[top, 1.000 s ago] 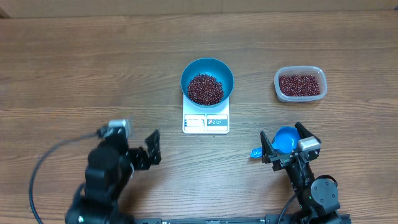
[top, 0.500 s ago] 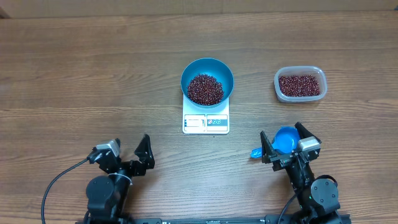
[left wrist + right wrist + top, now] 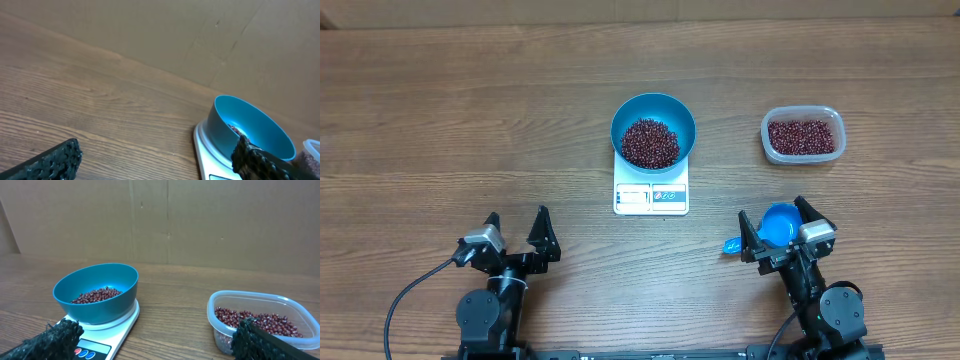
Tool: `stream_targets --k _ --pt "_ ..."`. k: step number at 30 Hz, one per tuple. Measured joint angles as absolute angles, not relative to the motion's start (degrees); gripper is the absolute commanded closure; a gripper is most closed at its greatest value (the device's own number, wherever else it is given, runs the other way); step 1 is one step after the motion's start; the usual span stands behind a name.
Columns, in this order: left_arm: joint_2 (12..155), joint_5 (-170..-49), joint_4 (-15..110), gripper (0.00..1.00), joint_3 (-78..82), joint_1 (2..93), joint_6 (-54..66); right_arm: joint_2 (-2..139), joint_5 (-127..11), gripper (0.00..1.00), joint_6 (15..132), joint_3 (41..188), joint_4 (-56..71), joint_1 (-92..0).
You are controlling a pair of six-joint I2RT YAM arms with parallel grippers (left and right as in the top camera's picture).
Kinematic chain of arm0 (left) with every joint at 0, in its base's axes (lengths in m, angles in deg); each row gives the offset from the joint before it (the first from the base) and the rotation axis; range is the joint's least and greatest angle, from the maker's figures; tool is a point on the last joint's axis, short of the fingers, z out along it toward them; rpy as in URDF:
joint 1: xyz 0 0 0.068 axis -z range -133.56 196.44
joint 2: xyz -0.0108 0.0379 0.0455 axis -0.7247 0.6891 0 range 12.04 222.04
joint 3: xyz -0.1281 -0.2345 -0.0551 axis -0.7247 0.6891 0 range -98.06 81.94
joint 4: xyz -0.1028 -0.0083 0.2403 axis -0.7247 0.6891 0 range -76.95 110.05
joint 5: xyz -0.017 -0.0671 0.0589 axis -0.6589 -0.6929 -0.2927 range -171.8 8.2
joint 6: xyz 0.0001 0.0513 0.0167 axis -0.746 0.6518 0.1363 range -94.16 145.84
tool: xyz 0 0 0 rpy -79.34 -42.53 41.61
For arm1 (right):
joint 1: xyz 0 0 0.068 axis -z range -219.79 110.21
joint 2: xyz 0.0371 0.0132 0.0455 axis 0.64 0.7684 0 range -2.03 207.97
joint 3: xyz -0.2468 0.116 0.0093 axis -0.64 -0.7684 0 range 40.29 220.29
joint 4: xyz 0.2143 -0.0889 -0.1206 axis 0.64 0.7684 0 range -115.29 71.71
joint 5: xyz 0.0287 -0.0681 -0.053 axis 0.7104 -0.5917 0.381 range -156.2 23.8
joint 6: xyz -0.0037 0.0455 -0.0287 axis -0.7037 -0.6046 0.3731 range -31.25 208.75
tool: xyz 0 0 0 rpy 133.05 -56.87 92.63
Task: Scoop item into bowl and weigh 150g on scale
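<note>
Your bowl (image 3: 653,112) sits on the scale (image 3: 651,198) mid-table, beans (image 3: 650,143) heaped inside. Left gripper (image 3: 517,216) is spread wide, holding nothing; right gripper (image 3: 773,212) is spread wide too, blue scoop (image 3: 780,226) lying on the table below its fingers. Tub (image 3: 803,114) of more beans sits right of the bowl.

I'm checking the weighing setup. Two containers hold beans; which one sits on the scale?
The round blue bowl, resting on the white scale. The clear plastic tub stands apart, directly on the table.
</note>
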State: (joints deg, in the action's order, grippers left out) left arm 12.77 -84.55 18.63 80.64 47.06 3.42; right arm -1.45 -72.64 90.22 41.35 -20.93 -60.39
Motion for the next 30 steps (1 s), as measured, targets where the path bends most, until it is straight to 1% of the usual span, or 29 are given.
stream_targets --k 6,30 --pt "12.8 -84.5 18.6 0.0 80.6 47.1 5.0 -1.4 -72.6 0.0 90.2 41.3 -20.9 -60.4" --pt "12.8 -84.5 18.6 0.01 80.6 47.1 5.1 -1.4 -72.7 0.0 90.2 41.3 -20.9 -60.4"
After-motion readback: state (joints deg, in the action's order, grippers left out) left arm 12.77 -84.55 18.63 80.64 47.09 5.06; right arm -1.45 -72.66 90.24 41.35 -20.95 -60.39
